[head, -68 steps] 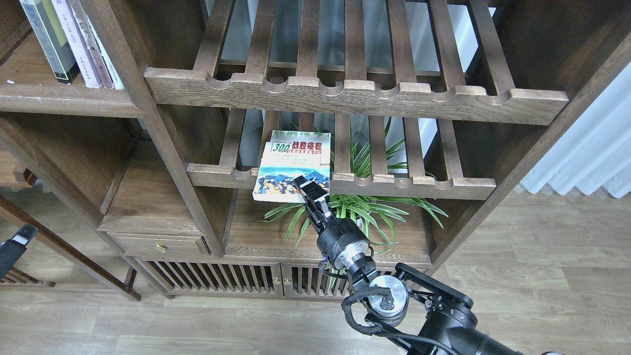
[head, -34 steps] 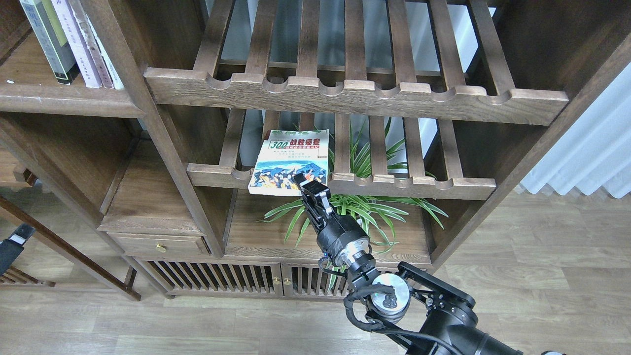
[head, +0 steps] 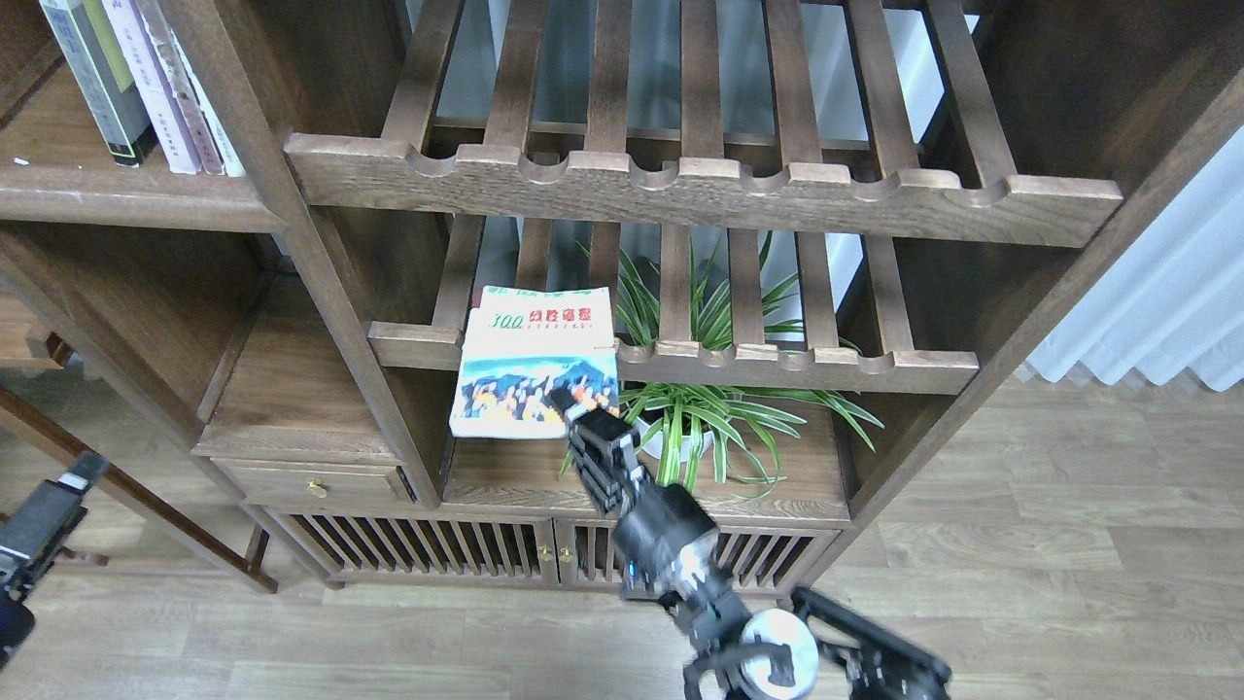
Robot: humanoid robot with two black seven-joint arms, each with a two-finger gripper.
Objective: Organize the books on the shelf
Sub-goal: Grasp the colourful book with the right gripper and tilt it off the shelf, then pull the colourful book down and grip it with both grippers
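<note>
Books stand upright in a short row at the top left, on the solid dark-brown shelf with its rounded front edge: a thick grey-and-yellow one with a black foot, a pale lavender one beside it, and white ones leaning against the frame post. One more, the colourful book marked "300" (blue mountain picture on its cover), is well apart from them, down in the middle of the unit. It sits tilted, its upper part over the front rail of the lower slatted rack and its lower part hanging out past that rail. My right gripper comes up from the bottom edge and pinches this book at its lower right corner, fingers closed on the cover. Just right of the gripper a green spider plant in a white pot stands on the board under the rack. My left gripper shows only as a dark block at the far left edge; whether its fingers are spread or together I cannot tell.
</note>
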